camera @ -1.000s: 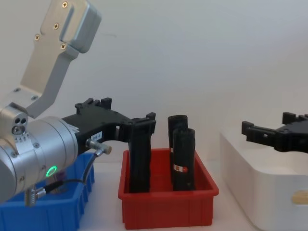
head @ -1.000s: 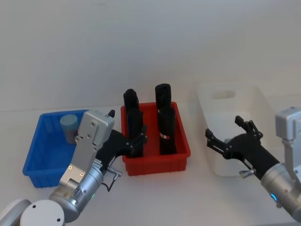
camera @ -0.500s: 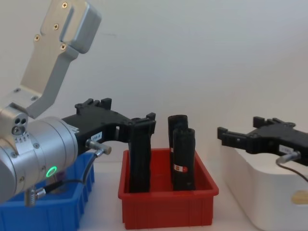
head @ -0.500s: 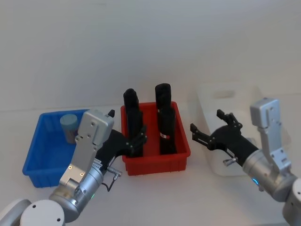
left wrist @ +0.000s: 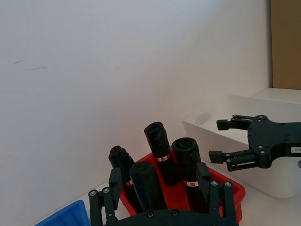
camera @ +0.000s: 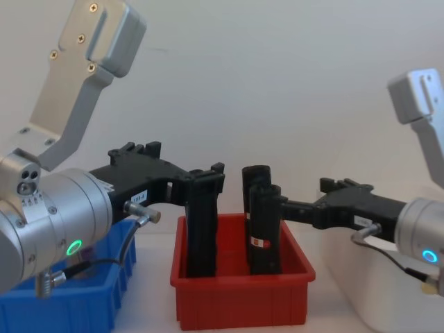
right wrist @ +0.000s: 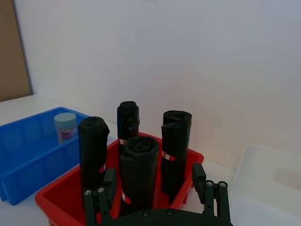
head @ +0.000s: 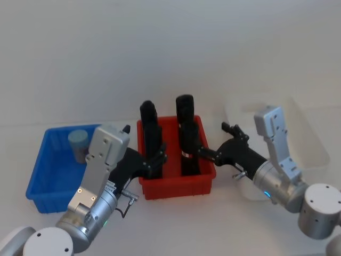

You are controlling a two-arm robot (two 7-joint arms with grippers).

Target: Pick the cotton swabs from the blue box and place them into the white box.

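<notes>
Head view first: cotton swabs [head: 79, 144], one pale-lidded tub, stand in the far part of the blue box [head: 48, 184], at about nine o'clock from the red bin [head: 176, 186] that holds four tall black rolls [head: 185, 141]. The white box [head: 303, 144] sits at three o'clock from the red bin. The left gripper [head: 154, 160] hangs over the red bin's near left corner, fingers spread and holding nothing. The right gripper [head: 210, 146] reaches from the white box side over the red bin's right wall, also spread wide and empty. From the left wrist, the rolls stand just past the left gripper's own open fingers [left wrist: 106, 205], and the right gripper shows farther off, in front of the white box. From the right wrist, the tub shows in the blue box beyond the rolls. At chest height, both grippers flank the rolls from either side, the left one hard by a roll.
</notes>
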